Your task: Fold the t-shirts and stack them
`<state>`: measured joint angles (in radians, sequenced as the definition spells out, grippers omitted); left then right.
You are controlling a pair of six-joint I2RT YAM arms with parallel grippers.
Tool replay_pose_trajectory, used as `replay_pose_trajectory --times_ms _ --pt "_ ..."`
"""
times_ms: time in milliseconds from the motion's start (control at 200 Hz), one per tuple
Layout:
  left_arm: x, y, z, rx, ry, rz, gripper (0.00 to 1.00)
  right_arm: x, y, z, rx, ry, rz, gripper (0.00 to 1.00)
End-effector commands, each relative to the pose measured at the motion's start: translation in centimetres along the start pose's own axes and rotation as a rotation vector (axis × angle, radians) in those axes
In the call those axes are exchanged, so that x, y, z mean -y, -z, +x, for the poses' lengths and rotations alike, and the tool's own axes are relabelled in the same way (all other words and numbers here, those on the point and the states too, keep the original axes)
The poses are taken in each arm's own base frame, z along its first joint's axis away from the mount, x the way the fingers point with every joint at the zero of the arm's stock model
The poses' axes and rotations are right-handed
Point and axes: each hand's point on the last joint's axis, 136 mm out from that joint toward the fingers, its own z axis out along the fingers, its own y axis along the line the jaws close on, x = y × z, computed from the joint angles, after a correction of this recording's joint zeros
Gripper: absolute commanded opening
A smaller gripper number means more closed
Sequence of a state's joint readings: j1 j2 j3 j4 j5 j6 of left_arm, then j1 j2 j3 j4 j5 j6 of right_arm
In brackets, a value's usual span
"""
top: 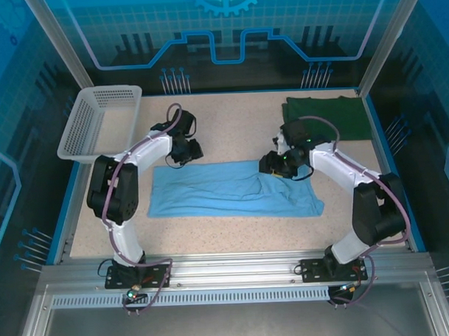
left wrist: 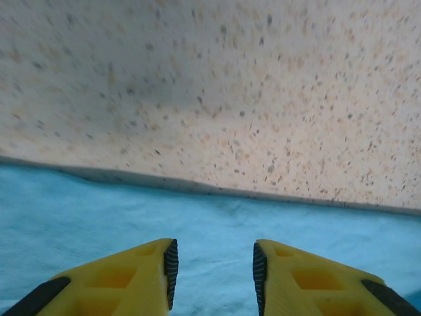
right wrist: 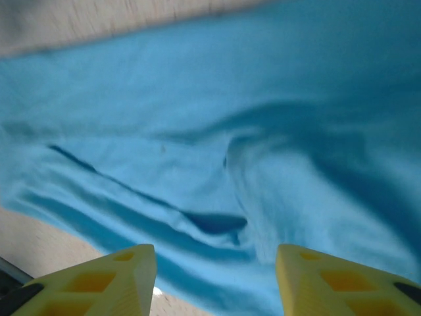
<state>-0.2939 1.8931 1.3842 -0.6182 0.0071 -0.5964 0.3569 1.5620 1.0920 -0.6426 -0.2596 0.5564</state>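
Blue shirt lying centre as long strip, wrinkled at right. Green shirt folded, far right corner. Left gripper released, empty, over strip's far left edge. Right gripper released, empty, above wrinkles. Risk: pinch catches single layer, fold skews.

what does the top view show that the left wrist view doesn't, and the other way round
Top view adds: the basket at the far left corner, the green shirt at the far right, the right gripper, and the whole blue shirt spread across the middle.
Left wrist adds: the left gripper close up, its yellow fingers apart with nothing between them, over the cloth near its edge.
Both: the blue shirt lying on the speckled table.
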Motion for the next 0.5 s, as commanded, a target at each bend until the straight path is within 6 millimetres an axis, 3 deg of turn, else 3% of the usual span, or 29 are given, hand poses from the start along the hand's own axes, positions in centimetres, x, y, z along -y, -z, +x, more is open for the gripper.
replay_pose_trajectory --times_ms 0,240,495 --pt "-1.2 -2.2 1.5 -0.08 0.095 -0.009 0.38 1.1 -0.8 2.9 -0.067 0.036 0.141 0.47" --pt "-2.7 -4.3 1.9 -0.092 0.1 -0.067 0.38 2.4 -2.7 4.7 -0.138 0.05 0.35 0.36" --pt "-4.3 -5.4 2.4 -0.109 0.076 -0.119 0.39 2.9 -4.4 3.3 -0.153 0.061 0.431 0.35"
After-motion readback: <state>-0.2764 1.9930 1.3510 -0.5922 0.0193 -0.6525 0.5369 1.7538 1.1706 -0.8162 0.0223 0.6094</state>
